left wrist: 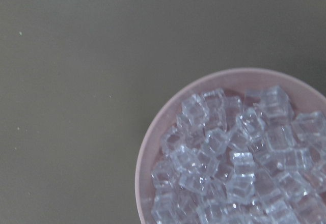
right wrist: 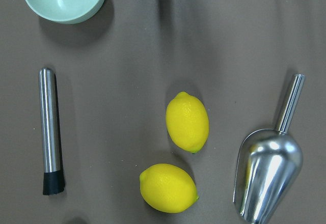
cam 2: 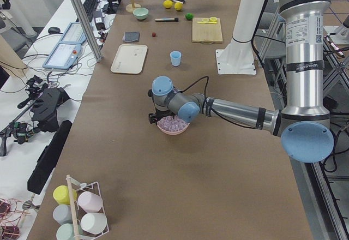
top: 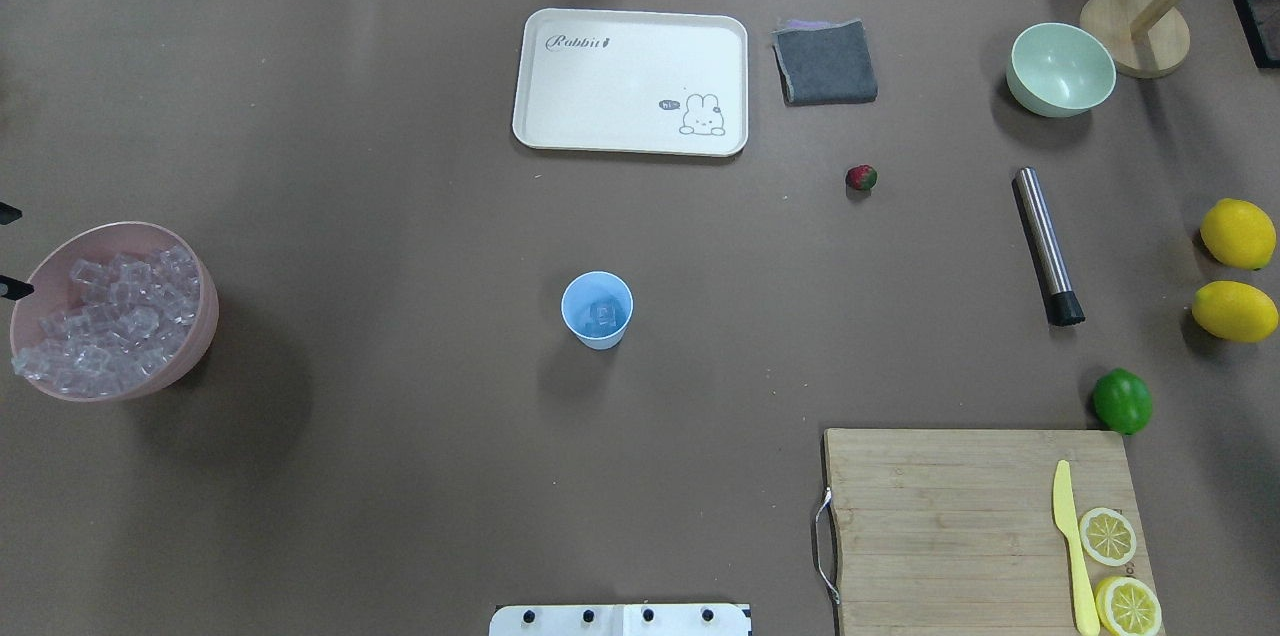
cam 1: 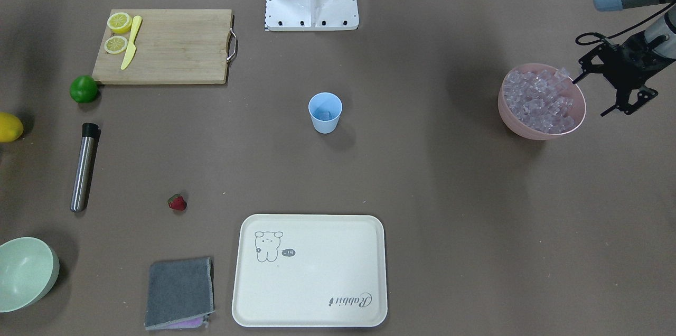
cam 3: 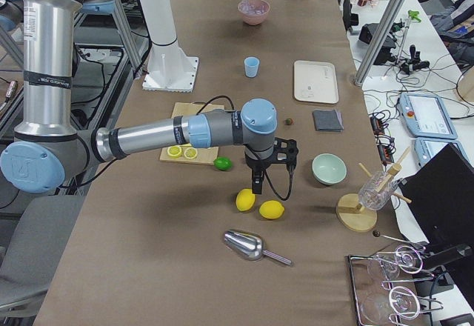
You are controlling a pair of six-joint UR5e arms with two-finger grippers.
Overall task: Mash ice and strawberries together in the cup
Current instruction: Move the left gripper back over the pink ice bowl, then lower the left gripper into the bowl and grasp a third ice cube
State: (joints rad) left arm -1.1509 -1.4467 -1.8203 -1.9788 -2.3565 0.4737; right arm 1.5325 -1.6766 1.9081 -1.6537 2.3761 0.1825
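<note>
At the desk's left edge the left gripper (cam 1: 591, 95) hovers with its jaws spread apart and nothing between them. One fingertip is at the rim of the pink bowl (top: 203, 321), on the side toward that edge. In the left side view this arm's forearm reaches low and nearly level over the table. The bowl is heaped with the ice (top: 110, 321).

The light-blue cup (top: 598, 340) stands upright at mid-desk, well apart from the bowl, with a little ice (top: 600, 313) in its bottom. Toward the far edge lie a cream tray (top: 600, 96) and a folded grey cloth (top: 825, 63). The strawberry (top: 861, 178) lies on bare tabletop just nearer than the cloth, well apart from the cup.

Further right are a pale green bowl (top: 1062, 66), a steel muddler (top: 1045, 246) lying flat, a lime (top: 1122, 401) and two lemons (top: 1238, 233) by the right edge. A cutting board (top: 940, 516) fills the near right corner, carrying a yellow knife (top: 1072, 546) and lemon halves (top: 1107, 536).

The right gripper (cam 3: 257, 181) points down above the lemons, near a metal scoop (right wrist: 267, 173). Its jaws stand wide open.
</note>
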